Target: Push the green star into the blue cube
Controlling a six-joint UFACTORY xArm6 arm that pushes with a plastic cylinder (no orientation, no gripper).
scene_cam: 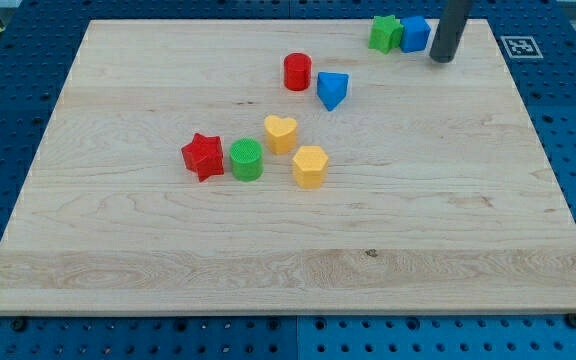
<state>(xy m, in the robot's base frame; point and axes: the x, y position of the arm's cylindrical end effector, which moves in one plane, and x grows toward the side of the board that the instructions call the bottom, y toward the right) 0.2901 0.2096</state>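
My tip, the lower end of a straight dark rod with no jaws to open or close, rests on the wooden board near its top right corner in the camera view, holding nothing. Just to the view's left of my tip sits the blue cube, very close to the rod though whether they touch cannot be told. The green star stands on the far side of that cube from my tip, pressed against the cube's left face, so that star, cube and tip run in a short row along the board's top edge. The star is compact, with no clear long axis, and which way its points face is too small to make out. Well away from my tip, toward the view's lower left, a red cylinder and a blue wedge-like block sit close together. Farther still in the same direction lies a cluster: a yellow heart, a yellow hexagonal block, a green cylinder and a red star, the last two nearly touching. A black-and-white marker tag lies off the board, to the view's right of my tip.
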